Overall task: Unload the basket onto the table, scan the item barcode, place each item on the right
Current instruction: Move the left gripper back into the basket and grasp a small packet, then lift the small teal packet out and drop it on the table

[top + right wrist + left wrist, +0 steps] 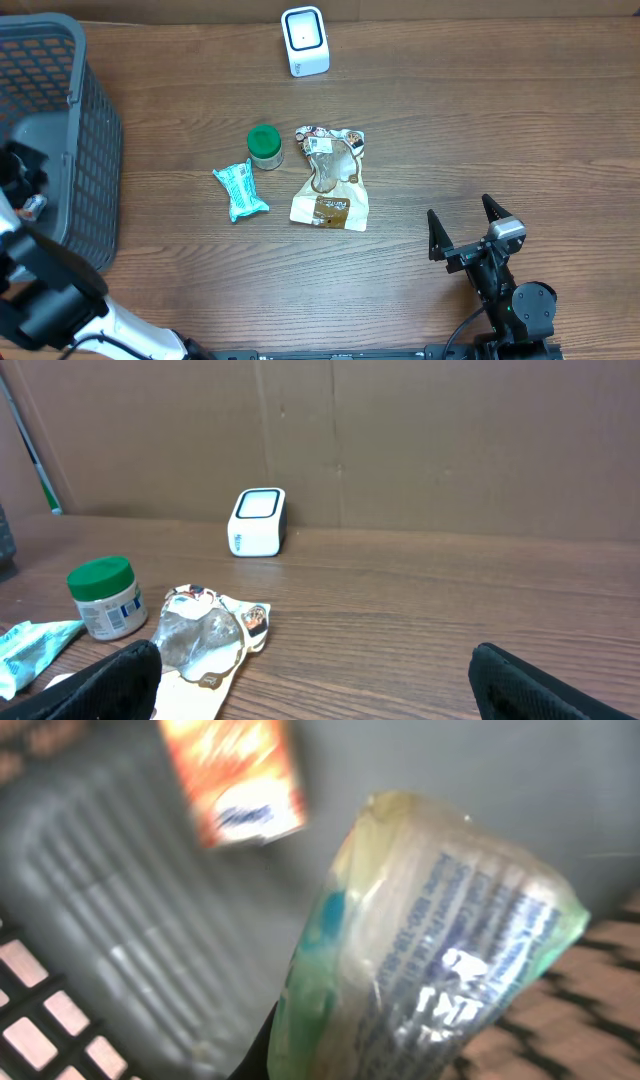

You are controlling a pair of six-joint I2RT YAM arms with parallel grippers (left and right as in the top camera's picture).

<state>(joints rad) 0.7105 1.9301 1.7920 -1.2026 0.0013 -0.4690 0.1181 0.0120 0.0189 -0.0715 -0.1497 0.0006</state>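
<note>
- Wooden table (pixel 450 120): only the overhead view shows the full layout. The right wrist view sees the middle strip at a low angle, with a cardboard wall behind.
- Grey mesh basket (pixel 90 130): stands at the table's left edge and is cut off by the frame. Its inside is clearest from the left wrist.
- Left gripper (pixel 28 190): down inside the basket, seen from overhead as a dark blob. It is closed and looks clamped on the clear printed packet (pixel 420 950). Its fingers are hidden behind that packet in its own camera.
- Right gripper (pixel 467 222): jaws spread wide and holding nothing. It is raised over the right half of the table, well apart from the items.
- Clear printed packet: this is the task item, inside the basket and raised off the floor close to the lens.
  - It is blurred, with blue print and green-teal contents.
  - The long axis runs bottom to top of the frame, leaning right, and the lower end is cut off.
  - I can't make out a barcode.
- Brown-and-white pouch (pixel 330 180): lies flat at mid-table with its long axis running far to near.
- White scanner (pixel 305 40): stands at the far edge, well apart from the basket.
- Teal wrapper (pixel 240 190): left of the pouch and half cut off in the right wrist view.
- Green-lidded jar (pixel 265 146): upright, between the wrapper and the pouch.
- Orange-and-white box (pixel 235 780): on the basket floor, blurred, with its top cut off.
</note>
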